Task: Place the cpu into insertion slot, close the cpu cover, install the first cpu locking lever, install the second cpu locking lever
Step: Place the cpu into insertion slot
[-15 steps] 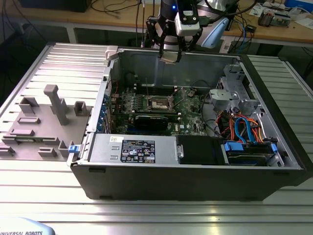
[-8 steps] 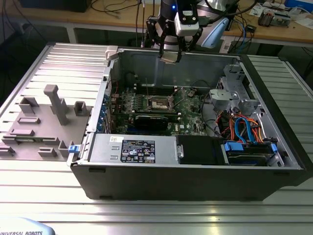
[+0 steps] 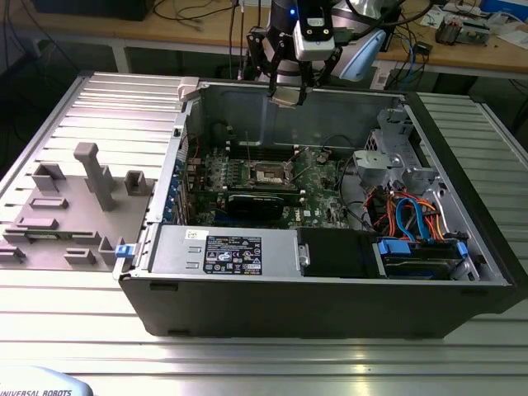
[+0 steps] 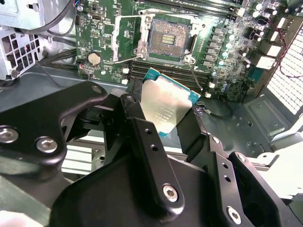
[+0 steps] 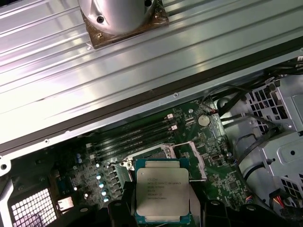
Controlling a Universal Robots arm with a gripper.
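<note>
While gripped, the cpu hangs over the open case

As I check the second wrist view, the cpu [image 4: 165, 106] sits clamped by its edges between the gripper's [image 4: 166, 116] two black fingers, its silver top showing. Beneath it, well apart, the insertion slot [image 4: 168, 40] lies bare on the green motherboard [image 4: 227, 71]. From the exterior view, the gripper hovers above the computer case's [image 3: 330, 289] far wall, and the black graphics card [image 3: 260, 202] lies just beside the slot.

A ribbed metal table [image 3: 247, 363] bears an open computer case [image 3: 313, 307] and grey fixtures [image 3: 96, 175].

Ribbed metal table [image 3: 82, 330], cluttered wooden bench [image 3: 194, 33]
</note>
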